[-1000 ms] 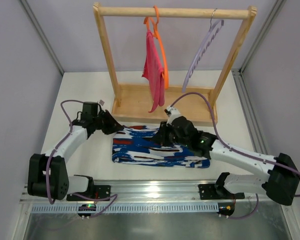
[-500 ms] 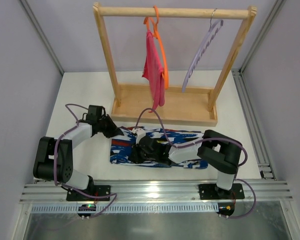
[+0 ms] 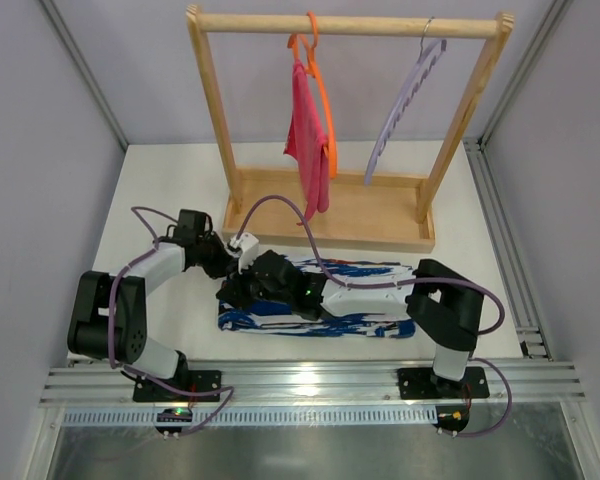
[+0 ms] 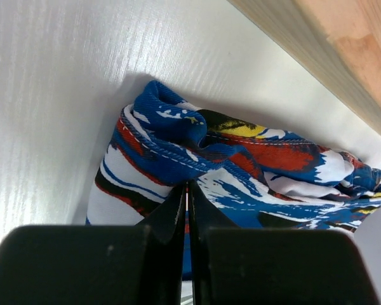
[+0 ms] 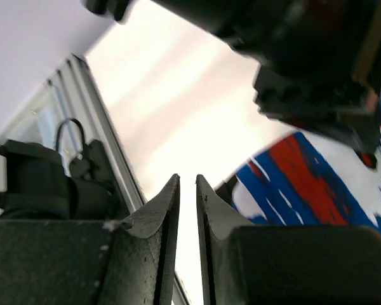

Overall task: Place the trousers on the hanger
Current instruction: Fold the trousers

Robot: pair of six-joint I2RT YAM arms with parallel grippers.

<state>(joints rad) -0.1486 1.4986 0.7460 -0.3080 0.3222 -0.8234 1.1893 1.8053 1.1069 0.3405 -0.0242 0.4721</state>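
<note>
Trousers (image 3: 330,322) lay in a long strip, running left to right, on the white table (image 3: 160,190), just near of the wooden rack's (image 3: 350,24) base tray. Hanger (image 3: 405,100) hung bare by its hook at the right end of the rack rail, well apart from the trousers. Orange hanger (image 3: 326,100) with pink cloth (image 3: 305,140) hung mid-rail. Left gripper (image 3: 230,266) sat low at the far left corner of the trousers. Wrist view showed its jaws together, fingertips (image 4: 171,206) on the bunched hem; could not tell whether any cloth was pinched. Right arm stretched leftward over the trousers, right gripper (image 3: 228,295) at their left end, just near of the left gripper. Its jaws stood a narrow slit apart, nothing between them, bare table showing through.
</note>
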